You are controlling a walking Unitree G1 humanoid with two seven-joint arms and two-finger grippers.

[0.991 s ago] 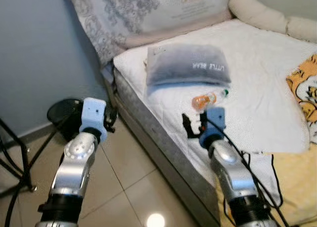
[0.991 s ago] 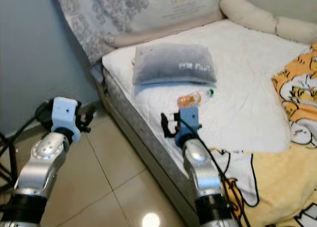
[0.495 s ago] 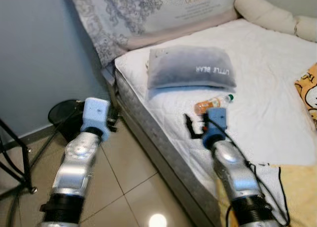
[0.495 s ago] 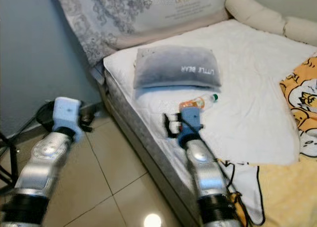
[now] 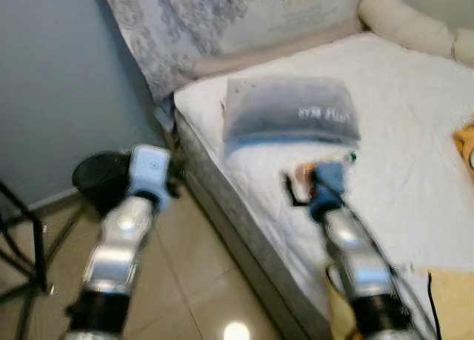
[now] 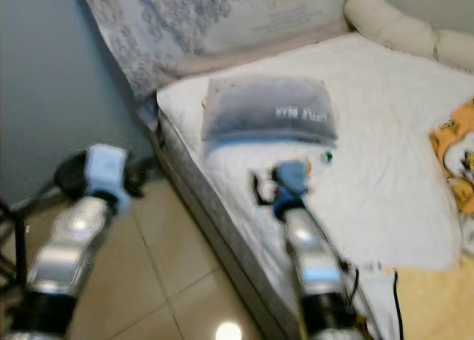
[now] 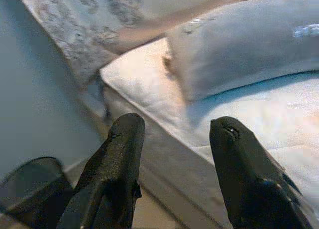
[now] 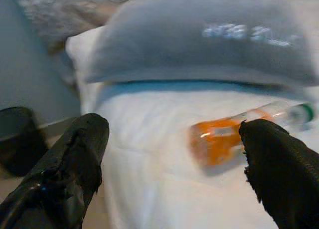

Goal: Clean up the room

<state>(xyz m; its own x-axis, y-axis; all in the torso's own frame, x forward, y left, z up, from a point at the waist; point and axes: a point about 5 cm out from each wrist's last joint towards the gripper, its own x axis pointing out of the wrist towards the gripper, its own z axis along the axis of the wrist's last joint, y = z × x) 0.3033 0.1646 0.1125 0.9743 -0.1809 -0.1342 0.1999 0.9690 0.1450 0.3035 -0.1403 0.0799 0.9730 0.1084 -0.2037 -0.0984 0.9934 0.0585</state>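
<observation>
An orange bottle [image 8: 219, 139] with a green cap lies on its side on the white sheet [image 5: 415, 170] of the bed, just in front of a grey "LITTLE BEAR" pillow [image 5: 289, 118]. My right gripper [image 8: 174, 159] is open and low over the sheet, its fingers [image 8: 75, 159] spread wide, with the bottle a short way ahead, nearer one finger. In the eye views the blue wrist mount hides part of the bottle [image 5: 302, 173]. My left gripper [image 7: 174, 139] is open and empty, held over the floor beside the bed's corner.
A black bin [image 5: 100, 178] stands on the tiled floor by the blue wall. Black stand legs [image 5: 22, 236] are at far left. A large patterned pillow [image 5: 222, 21] and a cream bolster [image 5: 407, 25] lie at the bed's head.
The view has shifted and blurred as the camera moved. My right gripper has come closer to the bottle, whose body is now partly hidden behind the wrist mount.
</observation>
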